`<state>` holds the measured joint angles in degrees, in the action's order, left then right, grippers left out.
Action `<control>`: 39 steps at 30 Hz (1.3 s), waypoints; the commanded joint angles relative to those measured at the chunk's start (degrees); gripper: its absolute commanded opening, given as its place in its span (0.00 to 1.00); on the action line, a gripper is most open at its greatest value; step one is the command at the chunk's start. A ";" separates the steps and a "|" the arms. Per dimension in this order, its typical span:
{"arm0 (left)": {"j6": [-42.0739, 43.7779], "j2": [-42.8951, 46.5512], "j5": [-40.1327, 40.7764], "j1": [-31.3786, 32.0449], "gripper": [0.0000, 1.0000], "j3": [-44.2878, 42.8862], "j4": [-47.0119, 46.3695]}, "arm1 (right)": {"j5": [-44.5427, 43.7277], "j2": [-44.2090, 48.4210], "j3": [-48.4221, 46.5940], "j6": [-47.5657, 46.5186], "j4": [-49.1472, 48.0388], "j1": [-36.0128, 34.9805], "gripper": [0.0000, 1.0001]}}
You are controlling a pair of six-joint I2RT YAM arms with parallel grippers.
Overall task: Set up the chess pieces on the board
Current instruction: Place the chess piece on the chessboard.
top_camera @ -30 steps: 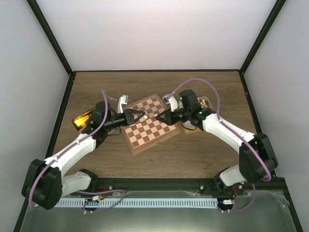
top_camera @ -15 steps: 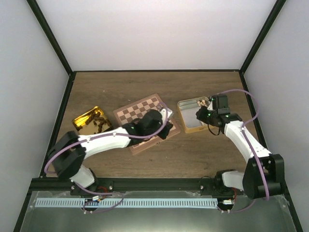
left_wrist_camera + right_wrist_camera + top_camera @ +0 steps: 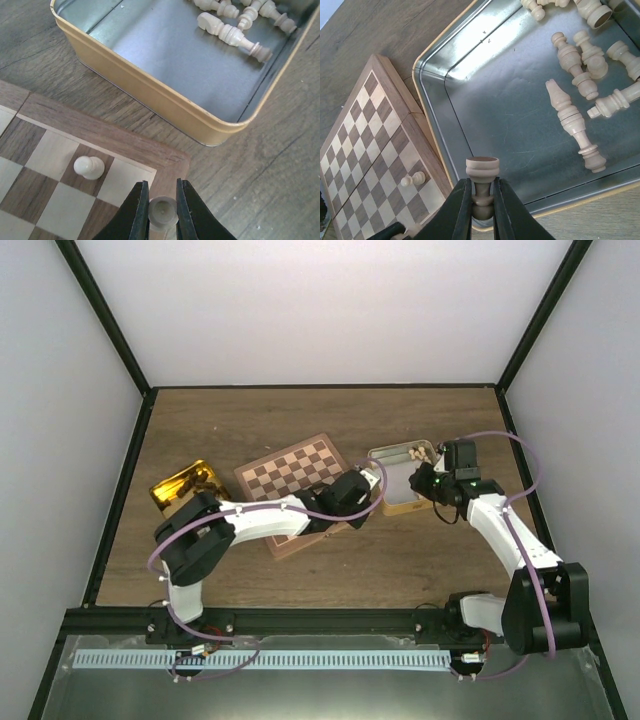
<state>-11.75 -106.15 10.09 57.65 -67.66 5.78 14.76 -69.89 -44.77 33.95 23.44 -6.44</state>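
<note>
Holding a pale piece (image 3: 163,214) clenched in the left hand (image 3: 162,200) over the corner rim of the board (image 3: 100,132), near a standing pawn (image 3: 89,167), and a second piece (image 3: 482,170) clenched in the right hand (image 3: 481,195) above the tin (image 3: 440,130), risking a tilted, toppling landing if lowering onto rim instead of square.

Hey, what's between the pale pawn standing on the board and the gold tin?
Just the board's wooden rim and a bare strip of table; the left wrist view shows it.
</note>
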 commanded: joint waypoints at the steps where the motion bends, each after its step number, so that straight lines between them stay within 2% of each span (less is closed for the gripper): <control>1: -0.29 -2.60 1.60 -0.02 0.04 -2.87 1.99 | 0.52 1.16 0.19 -0.12 -1.12 0.55 0.05; 7: -0.55 -4.11 2.27 -0.51 0.04 -3.29 1.60 | 0.70 1.66 -0.02 -0.32 -1.03 0.55 0.05; 20: -8.84 -6.30 5.37 -0.87 0.04 -3.70 -1.58 | 1.51 2.42 -0.88 0.10 -0.20 0.56 0.05; 29: -9.28 -8.33 5.45 -1.24 0.04 -5.70 -1.82 | 1.42 3.13 -0.96 0.06 0.15 0.55 0.06; 39: -8.54 -7.32 5.36 -1.23 0.18 -4.23 -3.16 | 1.74 3.05 -1.08 0.43 -0.05 0.55 0.06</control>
<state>-20.43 -113.95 14.96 56.55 -72.05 4.54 16.10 -67.79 -44.77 33.95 23.14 -6.44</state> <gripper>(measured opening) 0.156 0.114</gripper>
